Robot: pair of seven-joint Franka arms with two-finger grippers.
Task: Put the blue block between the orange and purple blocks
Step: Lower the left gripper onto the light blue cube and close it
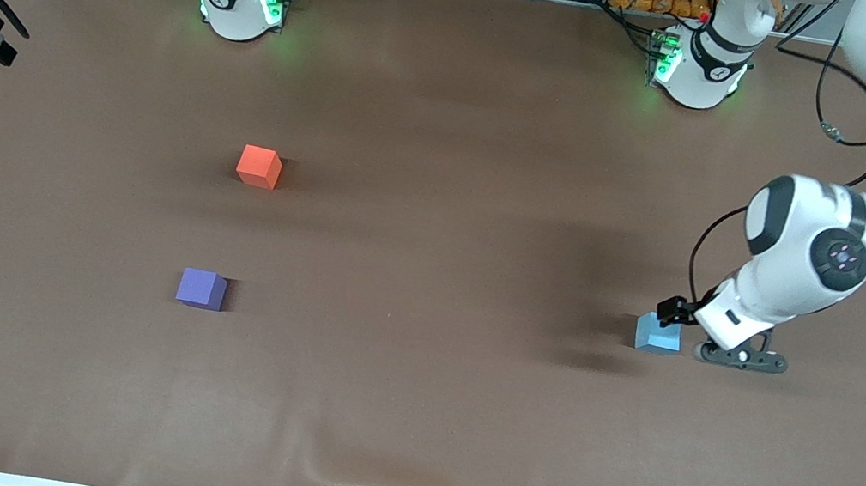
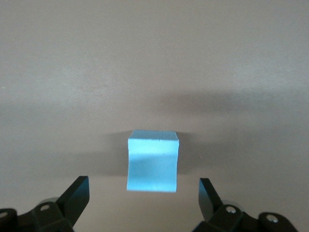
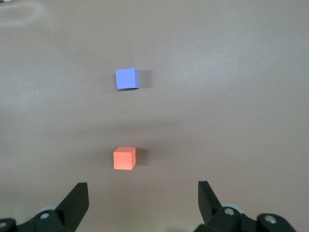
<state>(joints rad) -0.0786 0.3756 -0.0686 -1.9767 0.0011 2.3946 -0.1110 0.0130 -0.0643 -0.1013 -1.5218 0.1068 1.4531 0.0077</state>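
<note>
Nearest you on the table (image 1: 406, 413), the purple block (image 1: 201, 288) sits toward the right arm's end. Toward the left arm's end, slightly farther back, your blue block (image 1: 657, 334) rests on the table, well apart from the other two. The left gripper (image 2: 142, 193) hangs well above the table near it, fingers (image 2: 77, 193) spread wide and not touching the cube. Farther back is the orange block (image 1: 259, 166), beside the purple one with a clear gap between. The right gripper (image 3: 142, 195) waits above, fingers spread, holding nothing.
</note>
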